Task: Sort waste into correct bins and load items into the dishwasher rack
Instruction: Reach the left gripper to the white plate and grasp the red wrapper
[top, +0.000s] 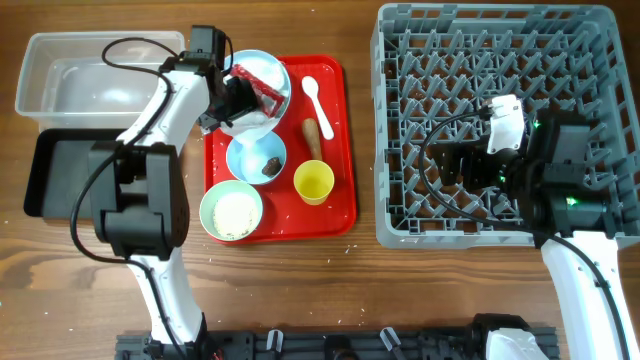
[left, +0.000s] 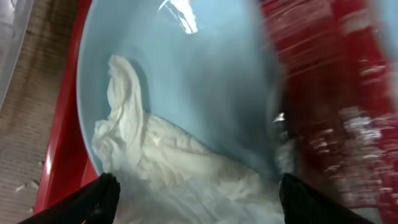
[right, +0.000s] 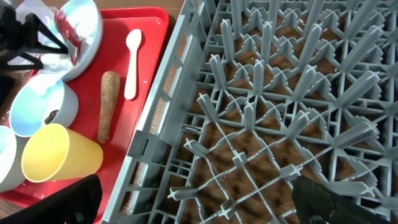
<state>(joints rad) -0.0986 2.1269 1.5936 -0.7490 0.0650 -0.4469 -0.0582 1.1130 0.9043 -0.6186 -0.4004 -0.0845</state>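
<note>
On the red tray, the pale blue plate (top: 268, 70) holds crumpled white paper (top: 246, 122) and a red-and-white wrapper (top: 266, 93). My left gripper (top: 232, 100) is open low over the plate, and in the left wrist view its fingers (left: 202, 202) straddle the paper (left: 168, 162) beside the wrapper (left: 348, 93). The pale blue bowl (top: 256, 158) holds a dark lump (top: 272, 165). The pale green bowl (top: 231, 211) holds white crumbs. The yellow cup (top: 314, 182), brown stick (top: 313, 135) and white spoon (top: 313, 97) lie on the tray. My right gripper (top: 455, 165) is open and empty above the grey rack (top: 495, 40).
The clear tub (top: 90, 75) stands at the far left with the black tray (top: 60, 175) in front of it, both left of the red tray (top: 340, 215). The right wrist view shows the rack's left wall (right: 155, 130) beside the cup (right: 59, 152) and stick (right: 107, 102).
</note>
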